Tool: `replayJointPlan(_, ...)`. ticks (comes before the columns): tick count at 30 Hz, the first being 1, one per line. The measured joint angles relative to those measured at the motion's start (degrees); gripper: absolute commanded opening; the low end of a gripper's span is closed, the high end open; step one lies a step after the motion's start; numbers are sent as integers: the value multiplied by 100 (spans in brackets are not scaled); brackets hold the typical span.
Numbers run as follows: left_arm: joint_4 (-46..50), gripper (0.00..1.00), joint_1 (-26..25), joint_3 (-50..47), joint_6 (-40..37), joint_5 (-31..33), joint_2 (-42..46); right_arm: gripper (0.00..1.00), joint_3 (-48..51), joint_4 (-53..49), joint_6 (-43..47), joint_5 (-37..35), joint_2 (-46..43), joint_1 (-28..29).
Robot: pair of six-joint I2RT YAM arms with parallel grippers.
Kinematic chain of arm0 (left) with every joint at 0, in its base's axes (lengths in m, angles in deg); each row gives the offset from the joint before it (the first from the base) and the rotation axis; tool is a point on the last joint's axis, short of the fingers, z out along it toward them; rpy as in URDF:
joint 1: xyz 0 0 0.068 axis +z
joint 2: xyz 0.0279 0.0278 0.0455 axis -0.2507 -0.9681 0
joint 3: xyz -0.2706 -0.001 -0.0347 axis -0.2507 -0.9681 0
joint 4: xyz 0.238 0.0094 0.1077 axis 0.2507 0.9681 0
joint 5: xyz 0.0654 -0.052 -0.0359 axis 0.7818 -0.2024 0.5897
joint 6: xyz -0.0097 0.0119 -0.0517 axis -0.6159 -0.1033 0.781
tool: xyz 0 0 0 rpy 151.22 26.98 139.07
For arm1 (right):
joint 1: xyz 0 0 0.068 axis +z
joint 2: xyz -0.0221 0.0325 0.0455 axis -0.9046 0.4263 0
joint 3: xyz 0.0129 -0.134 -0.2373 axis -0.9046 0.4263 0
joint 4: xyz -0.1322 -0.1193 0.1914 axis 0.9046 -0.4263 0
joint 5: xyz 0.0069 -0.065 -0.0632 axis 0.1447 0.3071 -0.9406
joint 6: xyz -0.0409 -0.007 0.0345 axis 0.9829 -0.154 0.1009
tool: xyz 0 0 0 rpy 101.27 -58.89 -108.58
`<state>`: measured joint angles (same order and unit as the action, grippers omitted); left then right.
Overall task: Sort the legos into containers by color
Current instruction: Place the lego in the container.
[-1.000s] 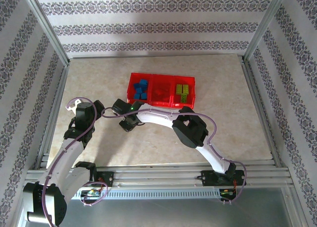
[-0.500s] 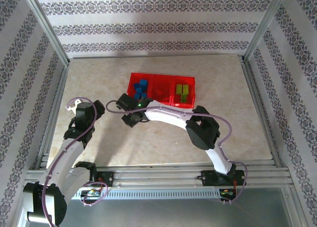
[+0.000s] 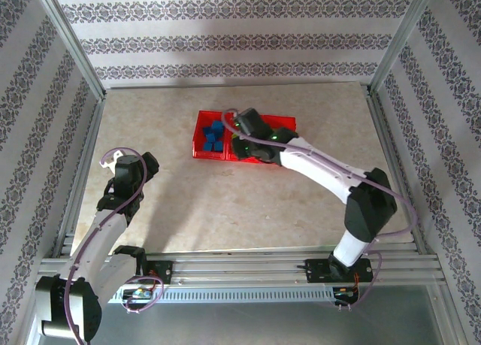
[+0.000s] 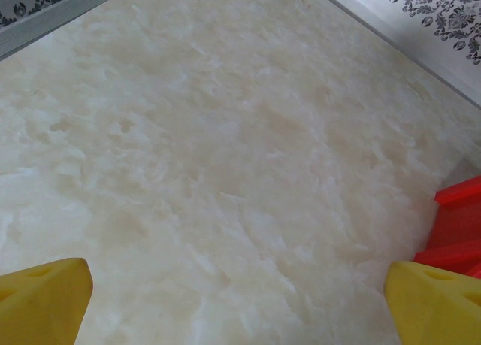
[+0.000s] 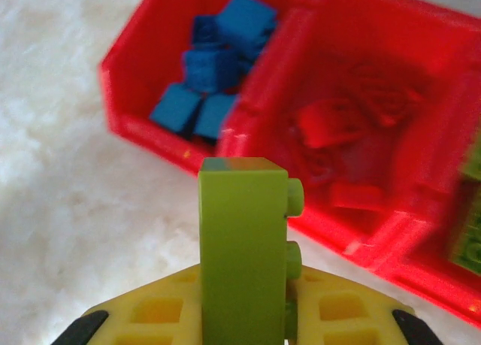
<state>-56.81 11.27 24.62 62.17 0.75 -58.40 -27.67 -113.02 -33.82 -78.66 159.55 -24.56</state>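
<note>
The containers are one red three-compartment tray at the middle back of the table. Blue legos fill its left compartment. My right gripper hovers over the tray's near edge, shut on a lime green lego that stands upright between the yellow fingers, studs to the right. In the right wrist view the tray holds blue legos on the left, red legos in the middle and green legos at the right edge. My left gripper is open over bare table, nothing between its fingertips.
A corner of the red tray shows at the right of the left wrist view. Patterned walls and metal posts close in the table on three sides. The right arm's forearm crosses the table to the right of the tray.
My right arm has swung from the table left of and in front of the tray up to the tray's near edge, carrying the green lego. The left arm has not moved.
</note>
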Motion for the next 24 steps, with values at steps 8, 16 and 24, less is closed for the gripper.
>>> replayJointPlan(8,-2,100,0,0,2,-20,-11,21,769,85,-382,0,-560,-1078)
replayJointPlan(16,-31,100,0,0,2,-79,-98,21,892,125,-509,55,-455,-1698)
replayJointPlan(24,-37,100,0,0,2,-151,-96,21,695,116,-498,111,240,-1836)
